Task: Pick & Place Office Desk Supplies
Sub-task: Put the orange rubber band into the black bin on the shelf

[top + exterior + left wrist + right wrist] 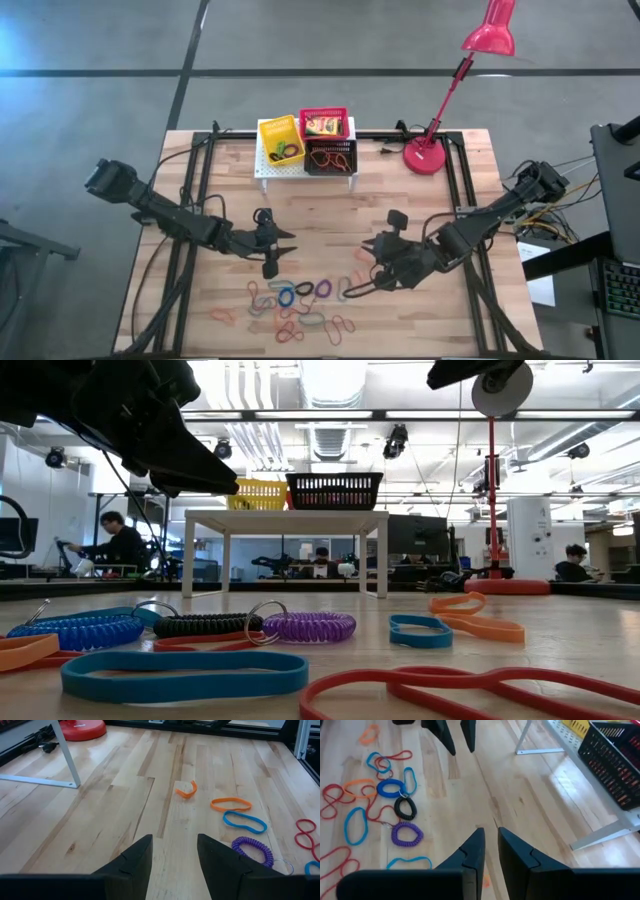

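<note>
The left gripper (pixel 174 855) hangs over bare wood with its two dark fingers a little way apart and nothing between them. The right gripper (pixel 490 852) has its fingers almost together, with only a thin gap, and it holds nothing too.

The things to pick up are the thin stretchy loops (pixel 300 305) in many colours, and they lie in a loose bunch on the pale wooden table (pixel 200 180). From the left fingers, a purple curly coil loop (pixel 252 848) lies just beside one finger, and a flat blue loop (pixel 244 821) and a flat orange loop (pixel 230 803) lie a bit farther ahead. From the right fingers, the purple coil (pixel 406 833) and a black curly coil loop (pixel 405 807) lie off to one side, near but not touching.

The loops lie flat and thin, so fingers may slide over one and shut on air. Many loops cross each other, so pulling one could drag others along. The right fingers look too close together to go round a loop unless they open more. Both arms are near the same bunch, so they could bump.

The view from above shows the yellow mesh basket (pixel 281 139), the red mesh basket (pixel 324 123) and the black mesh basket (pixel 330 157) on a small white stand, and a red desk lamp (pixel 440 100). The view at table height shows how flat the loops lie, which the top view does not.
</note>
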`<action>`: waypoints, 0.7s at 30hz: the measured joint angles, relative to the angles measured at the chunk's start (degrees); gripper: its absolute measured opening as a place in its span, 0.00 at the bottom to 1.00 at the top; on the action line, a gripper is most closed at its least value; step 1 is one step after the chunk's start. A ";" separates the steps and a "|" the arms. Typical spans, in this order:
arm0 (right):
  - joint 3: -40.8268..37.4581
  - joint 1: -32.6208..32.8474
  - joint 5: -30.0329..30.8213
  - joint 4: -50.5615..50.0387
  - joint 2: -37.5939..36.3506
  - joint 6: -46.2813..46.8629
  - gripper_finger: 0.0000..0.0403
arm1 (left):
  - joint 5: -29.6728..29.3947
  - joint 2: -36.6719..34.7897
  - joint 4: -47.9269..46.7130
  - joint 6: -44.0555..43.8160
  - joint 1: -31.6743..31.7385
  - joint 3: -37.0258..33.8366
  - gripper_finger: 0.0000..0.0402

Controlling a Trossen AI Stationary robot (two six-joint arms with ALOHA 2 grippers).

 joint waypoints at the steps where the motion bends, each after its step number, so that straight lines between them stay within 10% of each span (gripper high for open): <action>1: -0.04 0.15 -0.37 -0.09 0.00 0.17 0.12 | 0.01 0.01 0.00 -0.02 0.00 0.00 0.41; 11: -5.60 0.23 -10.97 -0.18 0.09 12.57 0.15 | 0.01 0.00 0.00 -0.13 0.00 0.01 0.41; 21: -16.62 0.51 -13.70 7.25 0.09 18.81 0.39 | -0.02 -0.01 -0.02 -0.10 0.01 0.00 0.41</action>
